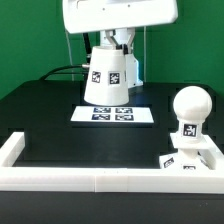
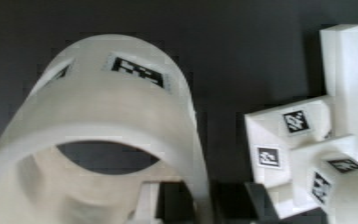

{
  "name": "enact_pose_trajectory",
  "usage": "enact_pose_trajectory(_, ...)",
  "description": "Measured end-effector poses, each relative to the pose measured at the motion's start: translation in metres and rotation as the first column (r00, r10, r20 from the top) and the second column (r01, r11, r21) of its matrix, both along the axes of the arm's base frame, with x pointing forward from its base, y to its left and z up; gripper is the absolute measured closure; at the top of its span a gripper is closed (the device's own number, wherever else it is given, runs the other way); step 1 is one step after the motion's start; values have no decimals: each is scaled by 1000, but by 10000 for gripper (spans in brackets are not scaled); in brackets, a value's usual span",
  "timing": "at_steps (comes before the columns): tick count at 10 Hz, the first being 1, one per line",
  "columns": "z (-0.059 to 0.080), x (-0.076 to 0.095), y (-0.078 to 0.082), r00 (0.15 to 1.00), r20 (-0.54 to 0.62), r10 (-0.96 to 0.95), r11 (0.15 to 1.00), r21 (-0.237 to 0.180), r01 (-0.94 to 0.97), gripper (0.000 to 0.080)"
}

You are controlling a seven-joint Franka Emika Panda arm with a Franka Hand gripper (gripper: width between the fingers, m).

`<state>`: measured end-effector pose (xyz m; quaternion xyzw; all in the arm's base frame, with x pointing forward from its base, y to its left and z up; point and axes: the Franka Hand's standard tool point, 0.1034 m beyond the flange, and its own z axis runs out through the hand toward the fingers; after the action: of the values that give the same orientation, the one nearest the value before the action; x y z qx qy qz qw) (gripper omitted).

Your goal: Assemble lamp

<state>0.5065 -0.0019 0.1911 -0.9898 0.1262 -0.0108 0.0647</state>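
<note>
The white tapered shade [image 1: 108, 72] is held upright at the back, just behind the marker board [image 1: 112, 114], under the arm. In the wrist view the shade [image 2: 105, 110] fills much of the picture's left half, its top opening facing the camera. My gripper [image 2: 220, 200] is at the shade's upper end. Its two dark fingers stand a little apart, and the shade's wall runs down to one finger. How they clamp the wall is hidden. The round-headed bulb [image 1: 189, 108] stands on the small square base [image 1: 190, 155] at the front of the exterior view's right.
A white fence [image 1: 80, 180] runs along the front edge and up the left side [image 1: 14, 148]. The bulb's square base also shows in the wrist view [image 2: 297, 135], with a white wall [image 2: 345, 60] beyond it. A black cable trails behind the arm.
</note>
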Motion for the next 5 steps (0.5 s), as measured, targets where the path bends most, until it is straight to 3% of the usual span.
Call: enact_pose_trajectory(5,37,36,49,999,49,-12,1000,16,11,752)
